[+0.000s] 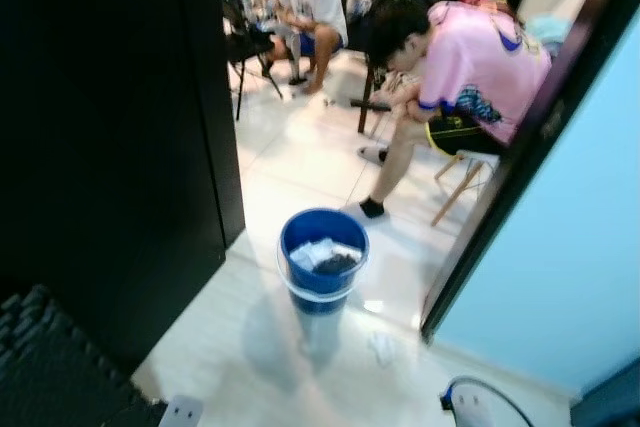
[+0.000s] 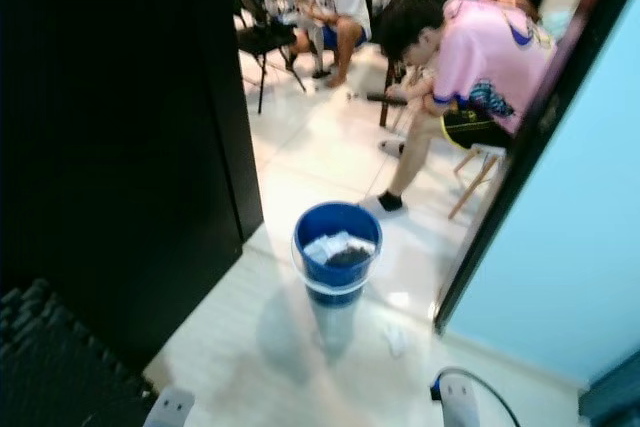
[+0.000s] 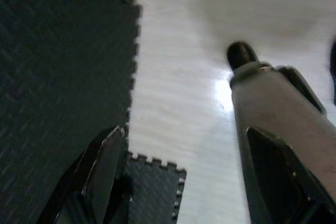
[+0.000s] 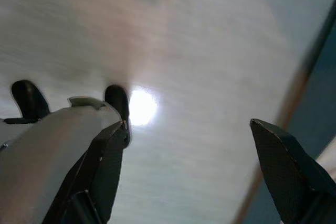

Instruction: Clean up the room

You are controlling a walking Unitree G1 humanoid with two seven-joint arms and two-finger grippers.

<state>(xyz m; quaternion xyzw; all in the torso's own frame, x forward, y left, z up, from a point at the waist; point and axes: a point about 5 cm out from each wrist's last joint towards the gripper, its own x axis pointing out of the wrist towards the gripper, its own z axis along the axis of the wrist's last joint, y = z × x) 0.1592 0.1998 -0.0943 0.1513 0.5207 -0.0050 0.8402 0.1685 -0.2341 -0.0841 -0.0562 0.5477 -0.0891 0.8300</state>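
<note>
A blue bucket (image 1: 323,252) stands on the pale tiled floor ahead of me, with white paper and something dark inside. A small crumpled white scrap (image 1: 382,347) lies on the floor just in front of it, to the right. My left gripper (image 3: 184,135) hangs open above the floor beside the dark foam mat (image 3: 63,51), with nothing between its fingers. My right gripper (image 4: 184,127) is also open over bare floor and holds nothing. The tops of both arms show at the bottom edge of the eye views, left (image 1: 180,412) and right (image 1: 470,407).
A tall black cabinet (image 1: 110,127) stands on my left, and a light blue wall with a dark frame (image 1: 560,267) on my right. A person in a pink shirt (image 1: 470,67) sits on a stool beyond the bucket. Another person in white (image 1: 310,2) sits farther back.
</note>
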